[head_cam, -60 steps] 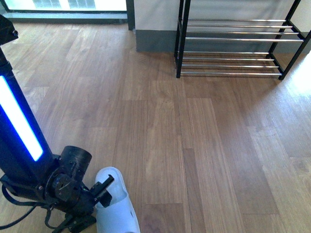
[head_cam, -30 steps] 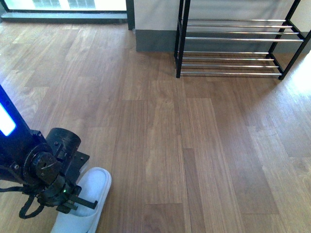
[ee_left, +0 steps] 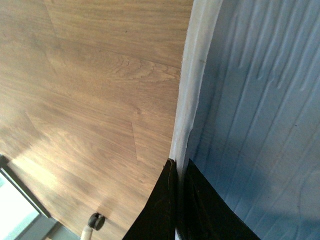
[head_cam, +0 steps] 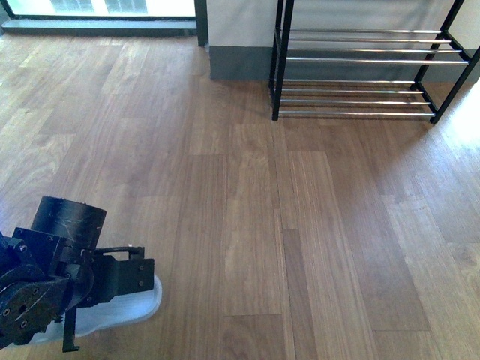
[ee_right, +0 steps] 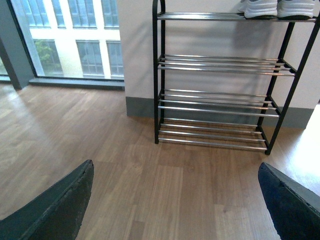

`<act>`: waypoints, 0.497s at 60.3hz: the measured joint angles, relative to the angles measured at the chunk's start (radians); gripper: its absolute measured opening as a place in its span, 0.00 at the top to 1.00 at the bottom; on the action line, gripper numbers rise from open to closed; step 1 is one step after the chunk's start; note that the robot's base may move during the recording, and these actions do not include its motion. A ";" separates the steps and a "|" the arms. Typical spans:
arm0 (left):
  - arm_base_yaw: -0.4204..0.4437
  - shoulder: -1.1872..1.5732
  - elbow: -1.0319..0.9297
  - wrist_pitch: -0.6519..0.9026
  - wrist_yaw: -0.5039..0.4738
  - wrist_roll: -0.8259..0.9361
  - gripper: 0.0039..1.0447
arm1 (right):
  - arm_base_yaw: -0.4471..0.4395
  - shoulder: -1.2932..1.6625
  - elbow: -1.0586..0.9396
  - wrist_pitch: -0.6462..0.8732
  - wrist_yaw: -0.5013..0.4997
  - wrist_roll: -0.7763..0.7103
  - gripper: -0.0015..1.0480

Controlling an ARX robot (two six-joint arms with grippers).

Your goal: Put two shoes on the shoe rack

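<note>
- Front view: the left gripper (head_cam: 101, 300) grips a pale blue slide (head_cam: 136, 306) low at the near left, well apart from the shoe rack (head_cam: 360, 56).
- Left wrist view: black fingers (ee_left: 160, 210) pinch the slide's white edge.
- Right wrist view: the right gripper (ee_right: 175, 200) is spread wide. The rack stands ahead, with grey sneakers (ee_right: 275, 7) on its top shelf.

Matte black left arm (head_cam: 45, 289) at 7 o'clock in the front view.
A stubby round motor housing (head_cam: 69, 219) with a scuffed, pale-flecked top joins boxy black bracket plates (head_cam: 124, 274) dotted with small screws and round joint caps. In the wrist views, the left fingers (ee_left: 159, 212) are smooth black and taper to thin wedge tips, while the right fingers (ee_right: 57, 207) are dark charcoal with a rough, grainy face.
</note>
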 joint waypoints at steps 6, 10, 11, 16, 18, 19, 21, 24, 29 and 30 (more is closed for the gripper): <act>0.000 -0.001 -0.014 0.004 0.014 0.052 0.99 | 0.000 0.000 0.000 0.000 0.000 0.000 0.09; 0.001 -0.001 -0.017 -0.021 0.014 0.059 0.99 | 0.000 0.000 0.000 0.000 0.000 0.000 0.09; 0.001 -0.001 -0.018 -0.021 0.014 0.060 0.99 | 0.000 0.000 0.000 0.000 0.000 0.000 0.09; -0.003 -0.001 -0.017 -0.015 0.019 0.065 0.99 | 0.000 0.000 0.000 0.000 0.000 0.000 0.09; -0.008 -0.001 -0.014 -0.013 0.019 0.065 0.99 | 0.000 0.000 0.000 0.000 0.000 0.000 0.09; -0.009 0.000 -0.012 -0.014 0.019 0.064 0.99 | 0.000 0.000 0.000 0.000 0.000 0.000 0.09; -0.014 0.002 -0.007 -0.015 0.018 0.059 0.99 | 0.000 0.000 0.000 0.000 0.000 0.000 0.09; -0.027 0.008 0.004 -0.011 0.019 0.055 0.99 | 0.000 0.000 0.000 0.000 0.000 0.000 0.09; -0.067 0.029 0.051 -0.031 0.031 0.031 0.99 | 0.000 0.000 0.000 0.000 0.000 0.000 0.09; -0.080 0.035 0.067 -0.038 0.038 0.024 0.99 | 0.000 0.000 0.000 0.000 0.000 0.000 0.09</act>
